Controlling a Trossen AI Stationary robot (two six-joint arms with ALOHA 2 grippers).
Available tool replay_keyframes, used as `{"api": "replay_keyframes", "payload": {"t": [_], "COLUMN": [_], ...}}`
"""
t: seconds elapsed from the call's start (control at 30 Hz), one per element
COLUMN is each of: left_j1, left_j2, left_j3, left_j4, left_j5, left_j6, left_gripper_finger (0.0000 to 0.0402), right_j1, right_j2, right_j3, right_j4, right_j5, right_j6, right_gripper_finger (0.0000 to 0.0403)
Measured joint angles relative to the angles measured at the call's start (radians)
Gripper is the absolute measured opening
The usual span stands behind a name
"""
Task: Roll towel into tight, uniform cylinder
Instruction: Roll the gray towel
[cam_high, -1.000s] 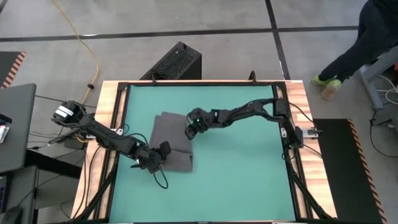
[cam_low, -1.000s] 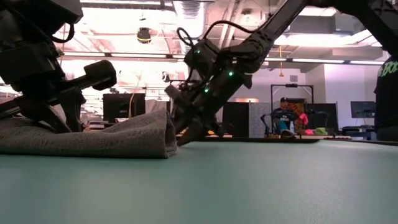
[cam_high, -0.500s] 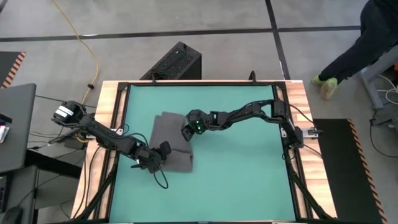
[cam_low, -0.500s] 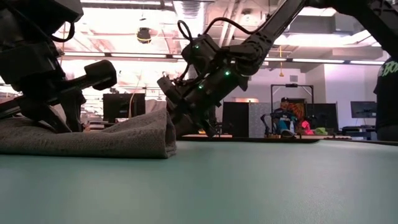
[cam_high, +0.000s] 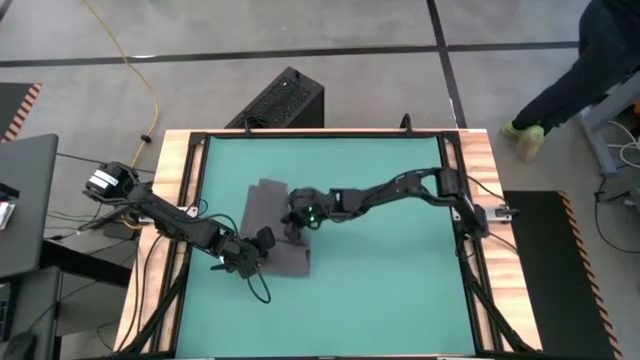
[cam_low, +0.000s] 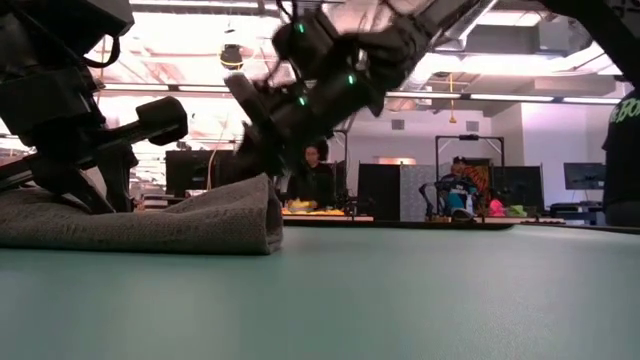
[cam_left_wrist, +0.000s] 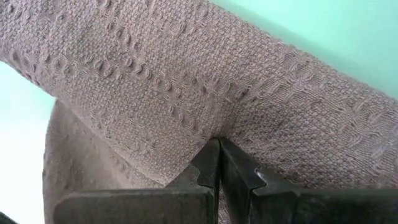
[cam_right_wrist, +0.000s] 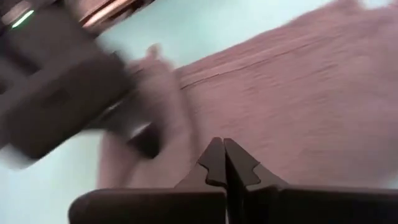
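While over towel (cam_high: 272, 232), right claw (cam_high: 292, 215) closed.

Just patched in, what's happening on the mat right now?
Two dark arms are working a dark grey cloth towel that lies folded on the teal mat, not rolled into a cylinder. The left pincer presses on the towel's near-left part, fingertips shut together. The right pincer is over the towel's right side, fingertips also together, with no cloth visibly between them.

I count one towel (cam_high: 270, 225) on one teal mat (cam_high: 380, 290). I see two grippers, the left gripper (cam_high: 262, 240) and the right gripper (cam_high: 292, 217). Two people sit behind the table.
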Motion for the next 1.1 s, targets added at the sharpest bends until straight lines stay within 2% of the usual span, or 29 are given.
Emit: {"api": "replay_keyframes", "payload": {"t": [0.1, 0.23, 0.27, 0.4, 0.43, 0.47, 0.67, 0.87, 1.1], "left_j1": [0.0, -0.001, -0.001, -0.001, -0.001, -0.001, 0.0, 0.0, 0.0], "left_j2": [0.0, 0.0, 0.0, 0.0, 0.0, 0.0, 0.0, 0.0, 0.0], "left_j3": [0.0, 0.0, 0.0, 0.0, 0.0, 0.0, 0.0, 0.0, 0.0], "left_j4": [0.0, -0.004, -0.005, -0.008, -0.008, -0.008, -0.008, -0.008, -0.008], "left_j5": [-0.007, -0.041, -0.045, -0.043, -0.041, -0.038, -0.037, -0.038, -0.037], "left_j6": [0.0, 0.002, 0.005, -0.003, -0.017, -0.029, -0.06, -0.062, -0.062], "left_gripper_finger": [0.0, 0.0, 0.0, 0.0, 0.0, 0.0, 0.0, 0.0, 0.0], "right_j1": [0.046, 0.102, 0.115, 0.149, 0.144, 0.13, 0.024, -0.027, -0.041], "right_j2": [-0.001, -0.001, -0.001, -0.007, -0.012, -0.016, -0.015, -0.015, 0.014], "right_j3": [0.036, 0.038, 0.038, 0.037, 0.036, 0.037, 0.039, 0.039, 0.038], "right_j4": [-0.069, -0.118, -0.15, -0.331, -0.361, -0.37, -0.308, -0.326, -0.298], "right_j5": [0.003, 0.067, 0.132, 0.545, 0.598, 0.606, 0.25, 0.233, 0.24], "right_j6": [-0.039, -0.091, -0.105, -0.123, -0.118, -0.101, 0.013, 0.045, 0.053], "right_gripper_finger": [0.0007, 0.0011, 0.0011, 0.0019, 0.0025, 0.0033, 0.012, 0.0191, 0.0203]}}
